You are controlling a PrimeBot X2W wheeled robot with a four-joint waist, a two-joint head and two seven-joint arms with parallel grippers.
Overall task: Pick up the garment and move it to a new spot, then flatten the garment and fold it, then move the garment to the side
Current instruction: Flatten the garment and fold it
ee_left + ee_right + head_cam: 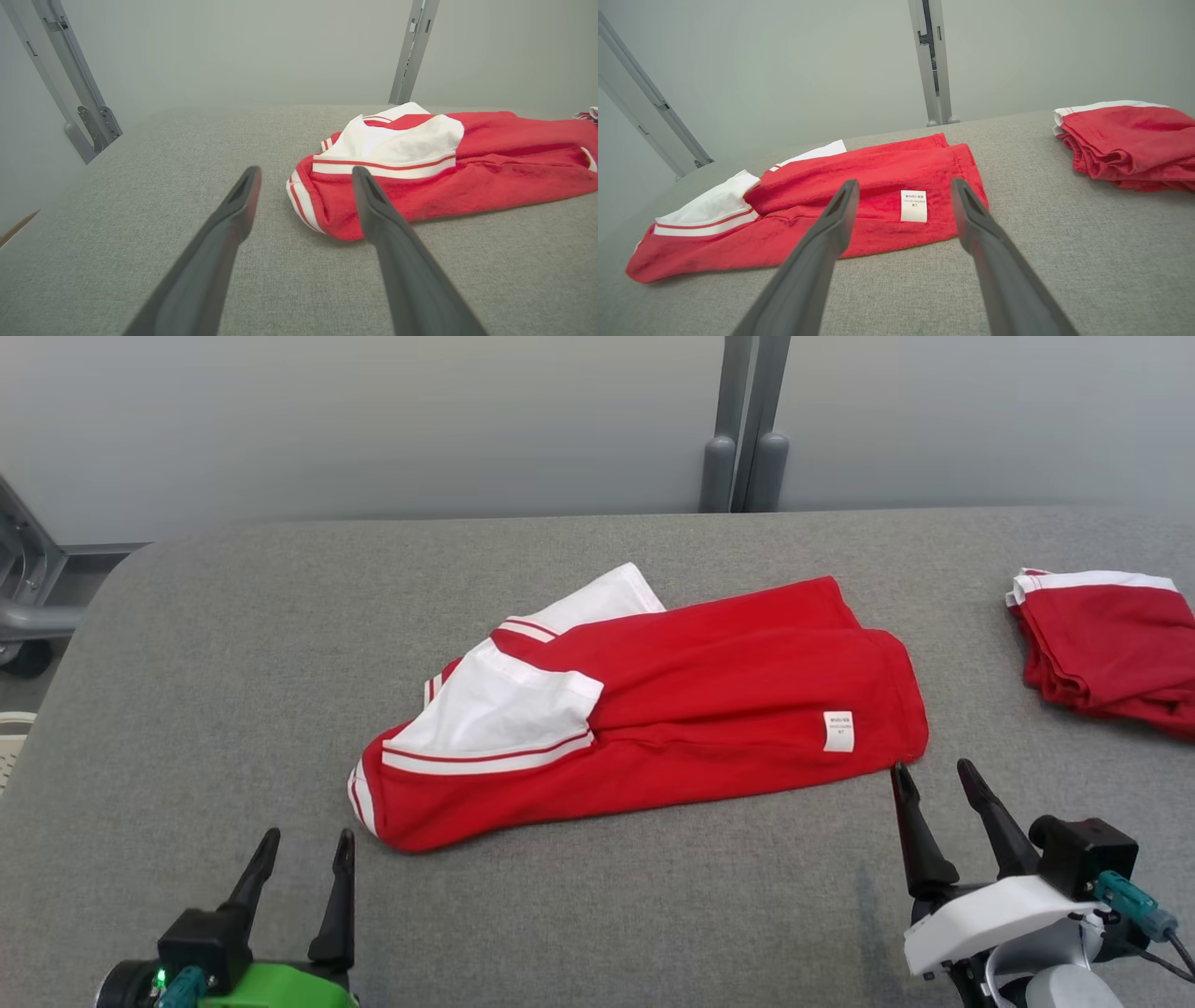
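Note:
A red garment (709,709) with white panels and striped trim lies loosely folded on the middle of the grey table (233,644), a small white label near its right end. My left gripper (306,835) stands open just in front of the garment's left corner, empty. In the left wrist view the garment (467,158) lies ahead and to the right of my left gripper (306,170). My right gripper (931,769) is open too, its tips just short of the garment's right front corner. The right wrist view has the garment (878,186) right ahead of my right gripper (903,183).
A second red and white garment (1111,644), folded, sits at the table's right edge, also seen as a folded pile (1129,144) from the right wrist. A grey post (745,429) rises behind the table, and a metal frame (28,597) stands off its left side.

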